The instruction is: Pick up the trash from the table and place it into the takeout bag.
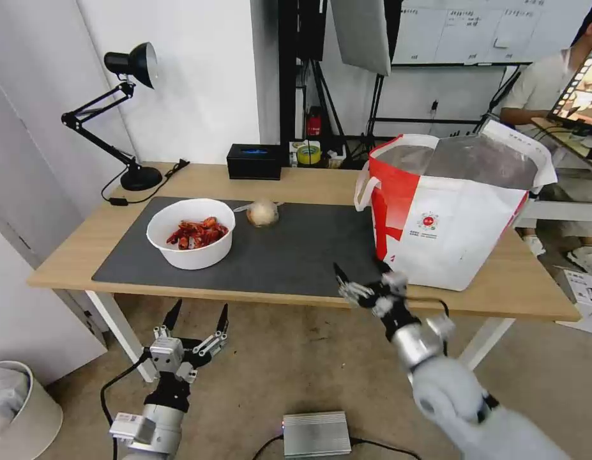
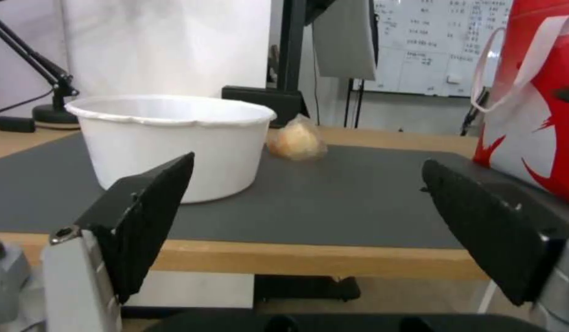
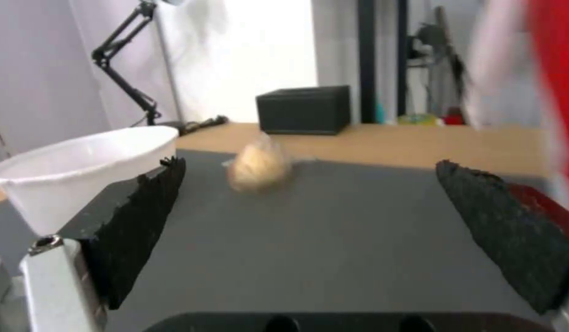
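The right gripper (image 1: 363, 276) hangs spread and empty over the table's (image 1: 308, 182) front edge, beside the takeout bag (image 1: 449, 217), while the left gripper (image 1: 197, 319), also spread, waits below that edge.

Head high; wrists low (shared mat (image 1: 289, 249))

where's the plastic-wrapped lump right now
In the head view the beige plastic-wrapped lump lies on the dark grey mat, near its far edge, just right of the white bowl.
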You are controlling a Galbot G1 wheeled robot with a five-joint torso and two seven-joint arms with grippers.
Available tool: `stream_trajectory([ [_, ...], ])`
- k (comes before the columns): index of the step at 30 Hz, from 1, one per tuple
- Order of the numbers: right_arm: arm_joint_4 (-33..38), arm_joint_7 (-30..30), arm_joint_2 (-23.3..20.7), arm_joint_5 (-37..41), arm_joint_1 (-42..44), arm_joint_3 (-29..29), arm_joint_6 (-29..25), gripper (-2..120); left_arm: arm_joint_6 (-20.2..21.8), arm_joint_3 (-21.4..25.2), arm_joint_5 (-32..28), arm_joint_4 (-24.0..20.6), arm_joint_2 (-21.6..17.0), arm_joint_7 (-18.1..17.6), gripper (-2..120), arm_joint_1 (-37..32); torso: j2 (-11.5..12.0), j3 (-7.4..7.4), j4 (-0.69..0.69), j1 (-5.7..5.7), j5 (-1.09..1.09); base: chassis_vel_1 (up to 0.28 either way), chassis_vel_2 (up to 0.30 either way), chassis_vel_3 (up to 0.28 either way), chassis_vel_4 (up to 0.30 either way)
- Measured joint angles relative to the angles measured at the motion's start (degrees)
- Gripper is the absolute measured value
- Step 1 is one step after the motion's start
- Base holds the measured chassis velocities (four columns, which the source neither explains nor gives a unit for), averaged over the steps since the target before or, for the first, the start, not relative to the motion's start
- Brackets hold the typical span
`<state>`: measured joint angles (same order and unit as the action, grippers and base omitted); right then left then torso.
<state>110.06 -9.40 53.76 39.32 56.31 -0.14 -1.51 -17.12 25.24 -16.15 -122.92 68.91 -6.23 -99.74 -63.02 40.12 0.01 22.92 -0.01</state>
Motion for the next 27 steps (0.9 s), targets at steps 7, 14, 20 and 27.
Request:
stream_trajectory([
  [7,-11.81,0.51,4.26,4.47,-17.83,-10.31,2.23,100,0.02,0.09,0.09,0.84,0.11,-0.02,100,0.01,0.0,0.0,-0.01,0.01,0.0,0.0,0.0,0.0,0.0],
  [14,-24.18,3.08,10.54,7.14,-29.7,-15.27,3.64,100,-0.01,0.44,0.01,1.3,0.07,-0.05,100,-0.08,0.0,0.0,-0.01,0.01,-0.01,0.0,0.0,0.0,0.0],
  [20,-37.5,5.56,17.45,7.78,-36.66,-17.1,4.7,100,-0.16,0.6,-0.02,1.4,0.12,-0.07,100,-0.4,0.0,-0.01,-0.01,0.01,0.0,0.0,0.0,0.0,0.0],
  [27,-49.66,7.78,24.94,7.79,-43.83,-18.55,6.62,100,-0.51,0.89,-0.02,1.4,0.26,-0.1,100,-0.86,0.0,-0.01,0.0,0.0,-0.01,0.0,0.0,0.0,0.0],
])
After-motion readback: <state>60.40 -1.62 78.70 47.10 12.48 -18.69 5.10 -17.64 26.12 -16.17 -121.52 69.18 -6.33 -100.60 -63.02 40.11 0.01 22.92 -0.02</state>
